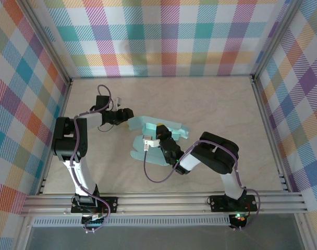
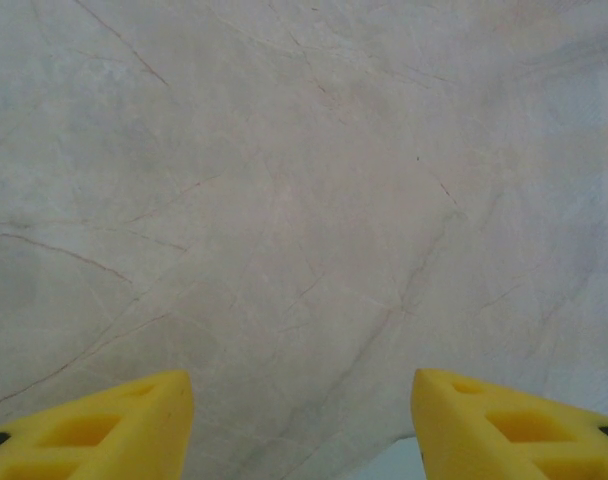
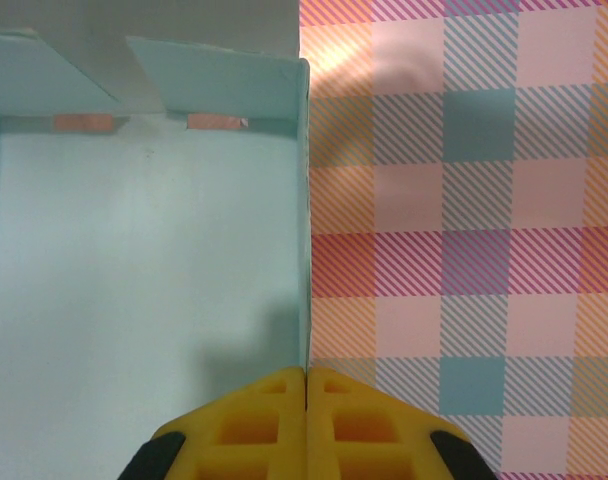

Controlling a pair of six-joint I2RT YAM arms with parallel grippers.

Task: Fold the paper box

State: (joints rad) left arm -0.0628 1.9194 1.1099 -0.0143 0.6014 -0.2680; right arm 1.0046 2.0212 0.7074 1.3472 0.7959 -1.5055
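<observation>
the paper box [image 1: 174,126], pale mint-green card, lies partly folded near the middle of the bench [image 1: 221,104], between the two arms. the right gripper [image 1: 160,129] reaches into it from the near side. in the right wrist view its jaws are pressed together [image 3: 306,385] on the box's upright right wall, pinching the thin edge. inside, the box floor [image 3: 144,250] is flat, the far wall stands up, and two loose flaps above it are not tucked in. judging from this, some walls are raised but the box is not closed.

the left gripper [image 1: 128,114] sits just beside the box's left edge. its jaws are spread [image 2: 302,385] over bare bench, with a corner of mint card [image 2: 389,462] between them. open bench lies all around the box, and the checked walls [image 1: 163,36] stand well apart from it.
</observation>
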